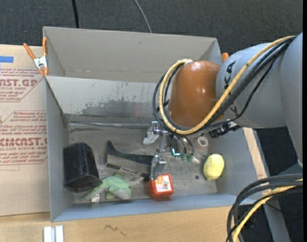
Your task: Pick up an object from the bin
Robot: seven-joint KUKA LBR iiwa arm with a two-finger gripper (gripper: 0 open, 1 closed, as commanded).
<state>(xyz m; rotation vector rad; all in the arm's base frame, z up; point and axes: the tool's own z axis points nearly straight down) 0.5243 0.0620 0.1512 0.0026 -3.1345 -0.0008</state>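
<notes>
Bin (pixel 57 135) floor: boxy case (pixel 80 166) sat far left. Soft toy (pixel 114 187) lay just right of it, against the front wall. Long tool (pixel 124 159) lay behind the toy, mid-floor. Small cube (pixel 161 187) stood right of the toy at the front wall, near the tool's right end. My gripper (pixel 157 171) hung over the cube's back edge; touching or not, couldn't tell. Ball (pixel 213 166) lay well right of the cube, ring (pixel 202 142) just behind the ball.
</notes>
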